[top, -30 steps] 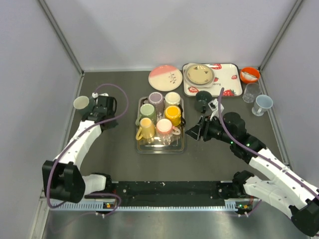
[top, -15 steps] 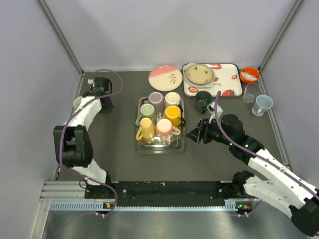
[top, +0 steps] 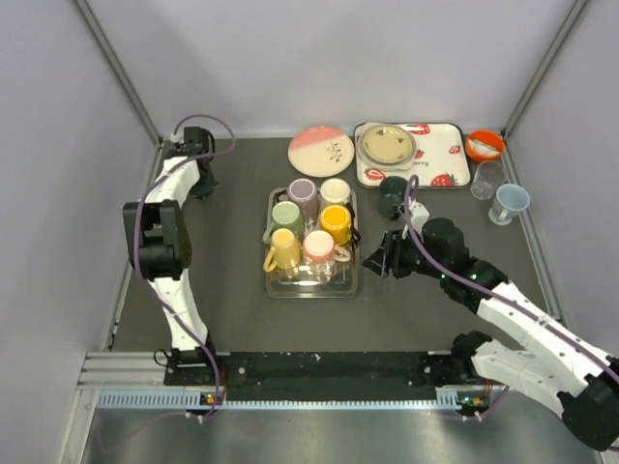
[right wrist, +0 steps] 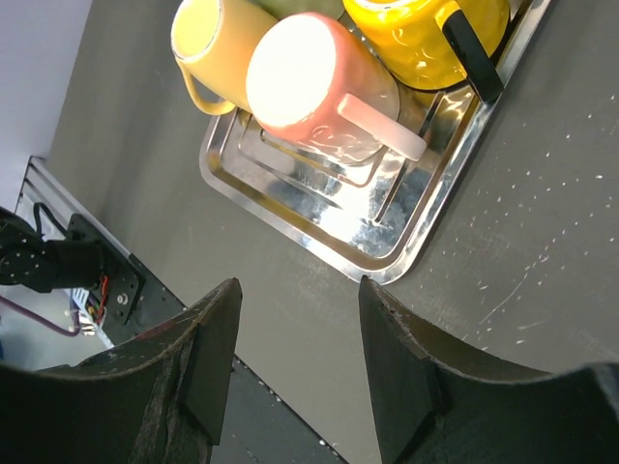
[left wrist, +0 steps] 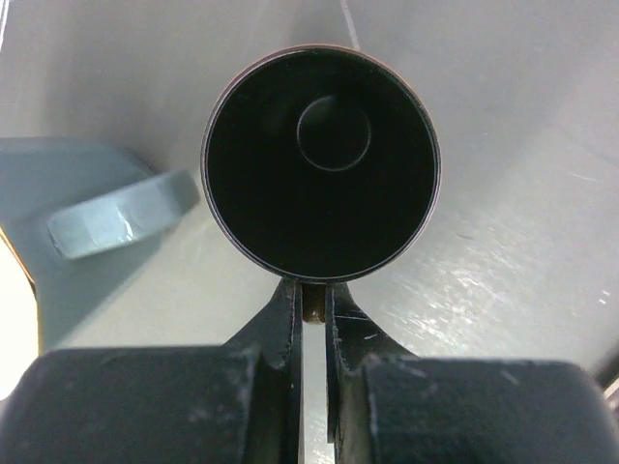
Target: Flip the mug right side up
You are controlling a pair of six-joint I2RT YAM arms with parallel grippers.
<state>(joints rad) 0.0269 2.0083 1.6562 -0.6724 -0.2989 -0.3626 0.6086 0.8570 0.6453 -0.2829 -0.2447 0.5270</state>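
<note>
1. Clearly, the left end effector [left wrist: 311, 292] is pinching the handle of the mug [left wrist: 321, 164]. Its two fingers are pressing nearly together on a thin brown piece just below the rim.
2. We are looking straight into the mug's dark inside in the left wrist view, so its mouth is facing the wrist camera. We cannot tell from this how it is tilting against the desk [top: 232, 300].
3. In the top view, the left arm [top: 155, 237] is reaching far to the left of the steel tray [top: 311, 287] and past its far edge, well apart from it. We cannot make out the mug itself there.
4. The right end effector [right wrist: 300, 290] is holding its fingers half open and gripping nothing. It is hovering over bare desk just beside the tray's near right corner.
5. Inside the tray, at its near end, a pink mug [right wrist: 314, 82] and a yellow mug [right wrist: 218, 48] are sitting side by side.
6. A dark green mug [top: 392, 194] is standing just off the tray's far right corner, and a pink plate [top: 320, 151] is lying beyond the tray's far edge.
</note>
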